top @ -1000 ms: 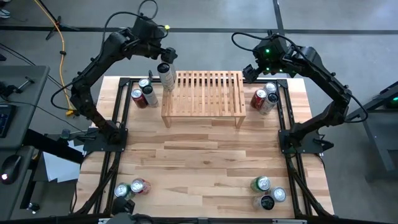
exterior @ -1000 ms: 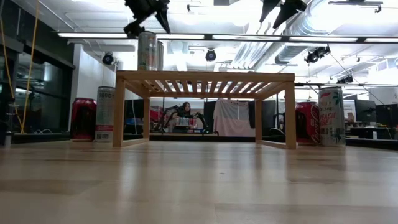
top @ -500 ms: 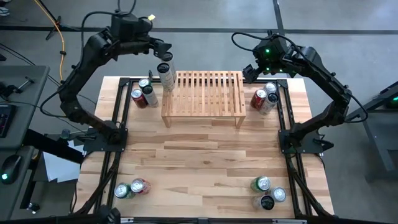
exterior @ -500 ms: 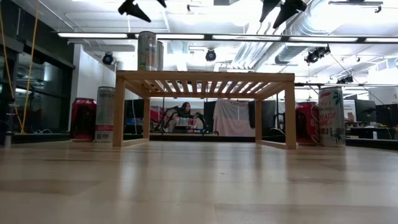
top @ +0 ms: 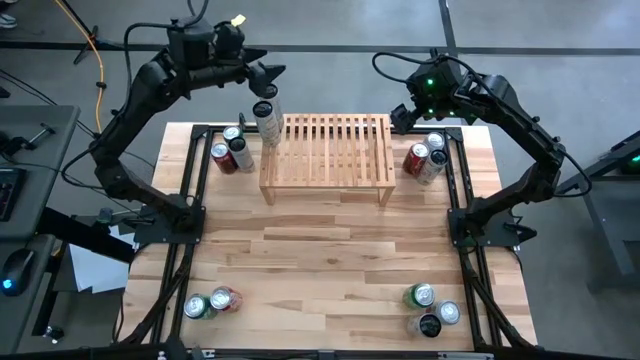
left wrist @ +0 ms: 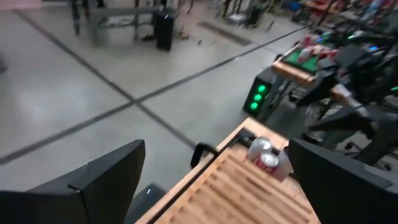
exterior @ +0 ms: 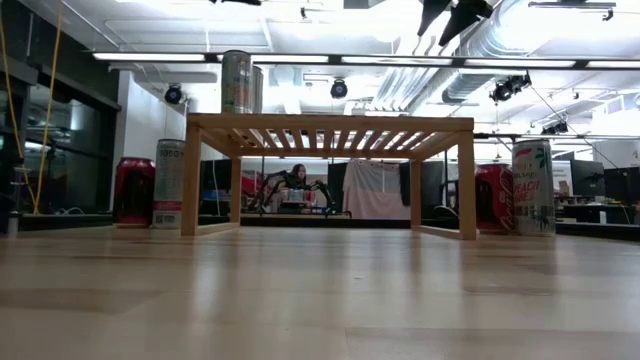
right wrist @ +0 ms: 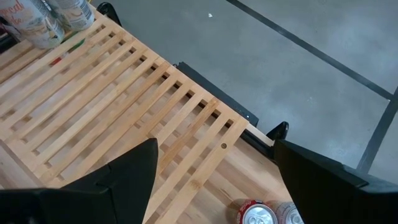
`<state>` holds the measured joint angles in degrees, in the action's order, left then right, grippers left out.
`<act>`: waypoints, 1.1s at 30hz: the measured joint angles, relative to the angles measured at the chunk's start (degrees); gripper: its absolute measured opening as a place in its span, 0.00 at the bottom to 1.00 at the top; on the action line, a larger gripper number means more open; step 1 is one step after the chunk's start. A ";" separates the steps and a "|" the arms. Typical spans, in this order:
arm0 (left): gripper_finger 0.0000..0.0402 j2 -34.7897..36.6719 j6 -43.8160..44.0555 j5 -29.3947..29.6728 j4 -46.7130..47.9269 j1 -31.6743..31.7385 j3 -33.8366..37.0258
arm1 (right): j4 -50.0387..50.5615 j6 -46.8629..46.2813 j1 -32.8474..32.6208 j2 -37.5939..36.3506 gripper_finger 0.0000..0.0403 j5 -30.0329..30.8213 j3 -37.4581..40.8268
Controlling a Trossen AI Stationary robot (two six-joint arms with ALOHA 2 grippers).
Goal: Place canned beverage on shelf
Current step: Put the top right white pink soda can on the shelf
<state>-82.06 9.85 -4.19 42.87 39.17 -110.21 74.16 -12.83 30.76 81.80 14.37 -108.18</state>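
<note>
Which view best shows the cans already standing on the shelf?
The low view: the cans stand upright on the shelf's top at its left end, seen side-on, the nearer one whole. The high view shows them from above, foreshortened, at the shelf's far-left corner. The right wrist view catches only part of them. The left wrist view does not show them.

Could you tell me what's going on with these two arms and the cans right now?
Two tall cans stand on the left end of the shelf. The left gripper hangs open and empty above and behind it. The right gripper waits open by the shelf's right end, beside cans on the table there.
</note>
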 joint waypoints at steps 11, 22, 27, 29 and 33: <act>0.96 7.61 2.07 0.00 -26.27 -9.12 22.03 | 2.32 5.87 0.00 0.00 0.77 -2.13 0.00; 0.96 22.45 7.42 1.82 -38.02 -16.72 39.73 | 1.35 11.66 0.00 0.00 0.77 -11.38 0.00; 0.96 28.47 3.65 2.36 -36.10 -17.55 41.11 | 1.21 8.68 -1.00 0.00 0.77 -14.69 0.00; 0.96 30.46 2.62 2.33 -33.60 -17.55 41.11 | 1.21 6.91 -1.60 0.00 0.77 -14.66 0.00; 0.96 33.91 1.54 2.34 -27.22 -17.55 41.13 | 1.35 -0.87 -2.48 0.00 0.77 -11.85 0.00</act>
<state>-48.16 11.40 -1.85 15.66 21.63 -69.08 75.52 -13.70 28.28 81.80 2.52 -108.18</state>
